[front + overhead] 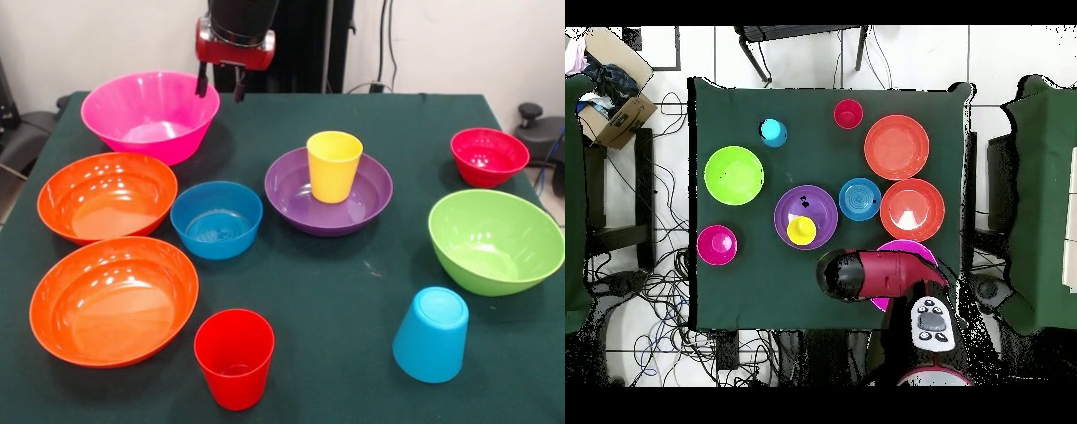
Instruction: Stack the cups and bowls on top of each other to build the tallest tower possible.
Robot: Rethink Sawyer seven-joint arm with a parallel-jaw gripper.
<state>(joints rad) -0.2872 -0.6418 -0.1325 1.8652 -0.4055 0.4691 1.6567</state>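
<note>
The red and black arm came straight down at twelve o'clock of the front view. Its claw hung empty, two short dark fingers pointing down with a gap between them.

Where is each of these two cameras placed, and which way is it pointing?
Front view: sits across the table from the robot, looking over the green table at the bowls and cups; only the arm's red end and its pincer show, beside the magenta bowl.
Overhead view: hangs above, looking straight down; the red arm and base show at the bottom, partly covering the magenta bowl.
Both share the table and dishes, such as the yellow cup standing in the purple bowl.
</note>
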